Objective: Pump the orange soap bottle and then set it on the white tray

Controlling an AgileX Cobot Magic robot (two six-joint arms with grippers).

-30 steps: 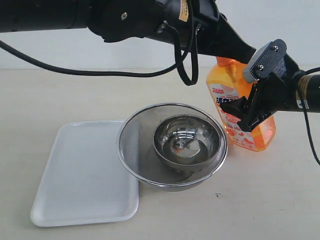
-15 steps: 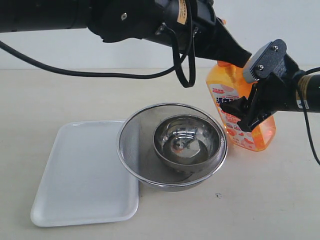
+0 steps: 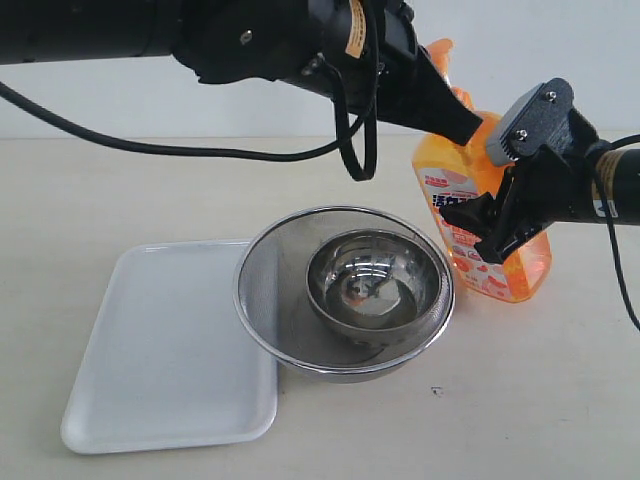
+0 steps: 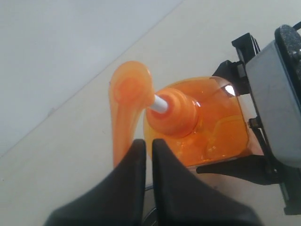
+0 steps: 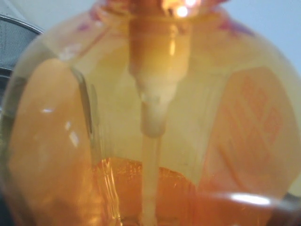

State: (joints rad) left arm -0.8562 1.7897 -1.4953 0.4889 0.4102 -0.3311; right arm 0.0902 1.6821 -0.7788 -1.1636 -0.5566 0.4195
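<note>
The orange soap bottle [image 3: 462,180] leans with its top to the left, right of the strainer. Its pump head [image 3: 438,55] is up, and a white stem [image 4: 160,104] shows under it. My right gripper [image 3: 495,225] is shut on the bottle's body from the right side. In the right wrist view the bottle [image 5: 150,141] fills the picture and my fingers are hidden. My left gripper [image 4: 148,143] is shut with nothing in it. It reaches across to the bottle's shoulder, its tip [image 3: 478,127] just below and beside the pump head. The white tray [image 3: 165,345] lies flat at the front left.
A round metal mesh strainer [image 3: 270,290] with a shiny steel bowl [image 3: 372,285] inside sits between tray and bottle, overlapping the tray's right edge. The left arm and its black cable [image 3: 355,140] hang over the strainer. Bare table lies in front and to the right.
The left gripper has drawn back to the left off the pump. The orange pump head, hidden before, has risen and now shows above the arm. The right gripper and the bottle have stayed put.
</note>
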